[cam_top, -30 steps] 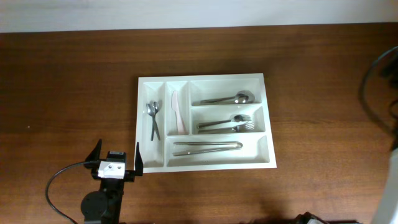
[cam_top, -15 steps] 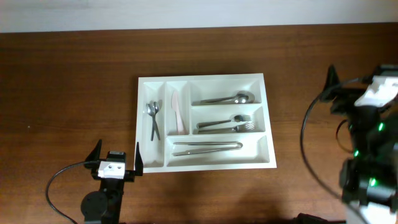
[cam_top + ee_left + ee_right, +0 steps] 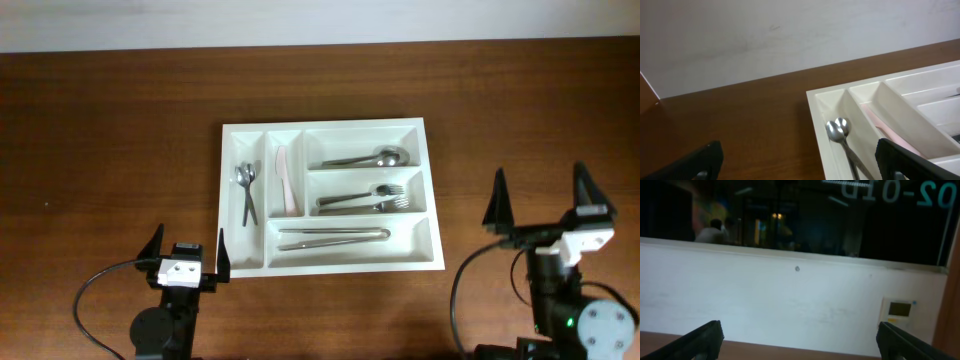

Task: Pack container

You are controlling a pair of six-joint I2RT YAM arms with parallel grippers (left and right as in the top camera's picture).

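— In the middle of the worktop (image 3: 100, 120) sits the container (image 3: 330, 125), its long sides parallel to the far edge. How much room is there around it?

— Plenty. Bare wood runs wide to the left edge and along the far edge below the pale wall (image 3: 300, 20). Only a narrower strip lies between the container and the near edge. The left gripper (image 3: 190, 238) stands at the near edge with one finger (image 3: 222, 252) just beside the container's near-left corner, its jaws wide apart with nothing between them. The right gripper (image 3: 539, 175) stands toward the near-right corner, well apart from the container's right rim, its jaws spread just as wide and also empty.

— What has changed?

— Only the right arm. Half a second ago it was farther up along the right edge; now it has come back toward the near edge. The left gripper, the container and its contents lie as before.

— And the make of things?

— The container is smooth white plastic, a rectangle with two narrow compartments on the left and three wide ones stacked on the right. Small steel spoons (image 3: 246, 190) lie in the leftmost compartment and a pale pink knife (image 3: 285, 180) in the next. Shiny large spoons (image 3: 365, 158) fill the far wide one, forks (image 3: 365, 200) the middle one, and tongs (image 3: 333, 237) the nearest. The worktop is dark brown wood grain with a slight gloss. The gripper fingers are black and taper to points.
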